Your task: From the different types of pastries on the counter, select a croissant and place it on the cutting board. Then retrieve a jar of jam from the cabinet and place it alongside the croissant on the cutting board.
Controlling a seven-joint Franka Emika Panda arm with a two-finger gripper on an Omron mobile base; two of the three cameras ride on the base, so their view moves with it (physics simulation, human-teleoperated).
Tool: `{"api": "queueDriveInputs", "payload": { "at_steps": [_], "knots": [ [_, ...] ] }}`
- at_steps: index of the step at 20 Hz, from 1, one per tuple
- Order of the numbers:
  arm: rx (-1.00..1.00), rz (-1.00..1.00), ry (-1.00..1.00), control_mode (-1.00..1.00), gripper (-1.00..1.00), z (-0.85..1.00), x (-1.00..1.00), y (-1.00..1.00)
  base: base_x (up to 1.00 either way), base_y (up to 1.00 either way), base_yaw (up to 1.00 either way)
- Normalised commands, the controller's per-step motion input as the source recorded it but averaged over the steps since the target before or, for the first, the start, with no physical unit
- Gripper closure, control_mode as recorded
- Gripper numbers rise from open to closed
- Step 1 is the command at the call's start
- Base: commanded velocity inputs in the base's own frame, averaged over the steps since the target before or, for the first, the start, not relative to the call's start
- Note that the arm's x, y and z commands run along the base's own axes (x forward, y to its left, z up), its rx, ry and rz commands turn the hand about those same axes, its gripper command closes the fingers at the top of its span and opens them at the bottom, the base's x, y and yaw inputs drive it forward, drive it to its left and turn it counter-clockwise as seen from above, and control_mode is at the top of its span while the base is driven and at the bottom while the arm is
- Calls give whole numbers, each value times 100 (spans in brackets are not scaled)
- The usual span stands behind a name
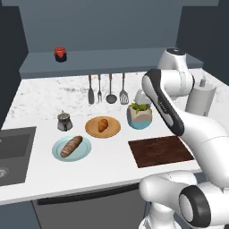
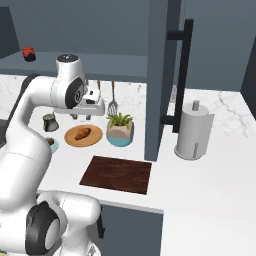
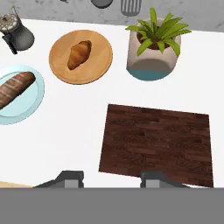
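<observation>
The croissant (image 1: 103,125) (image 2: 83,133) (image 3: 79,54) lies on a round tan plate (image 1: 114,131) on the white counter (image 1: 44,100). To its right, near the front edge, sits the dark reddish cutting board (image 1: 160,150) (image 2: 117,174) (image 3: 157,140), bare. A jar of jam (image 1: 60,54) (image 2: 29,53) with a red lid stands on the cabinet shelf (image 1: 116,60) at the back left. My gripper (image 2: 81,116) (image 3: 113,178) hangs high over the counter, pointing down above the board's near-left edge, open, with nothing between its fingers.
A baguette-like loaf (image 1: 71,146) (image 3: 15,87) rests on a pale blue plate. A grey lidded pot (image 1: 64,121), a potted plant (image 1: 139,115) (image 3: 153,48), hanging utensils (image 1: 107,89), a paper towel roll (image 2: 194,132) and a sink (image 1: 13,154) surround the work area.
</observation>
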Motion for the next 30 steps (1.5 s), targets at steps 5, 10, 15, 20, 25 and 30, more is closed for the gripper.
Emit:
{"api": "queueDriveInputs", "payload": {
  "at_steps": [5,10,15,20,25,30],
  "knots": [
    [-5,1,-5,-100,-100,-40,-2,10,0,0,0],
    [-7,5,-9,-100,-100,-77,0,31,0,0,0],
    [0,11,-12,-100,-100,-78,4,44,0,0,0],
    [0,5,5,-100,-100,-51,50,44,0,0,0],
    [0,0,5,-100,-100,4,80,45,0,0,0],
    [0,0,1,-100,-100,21,78,49,0,0,0]
  ]
}}
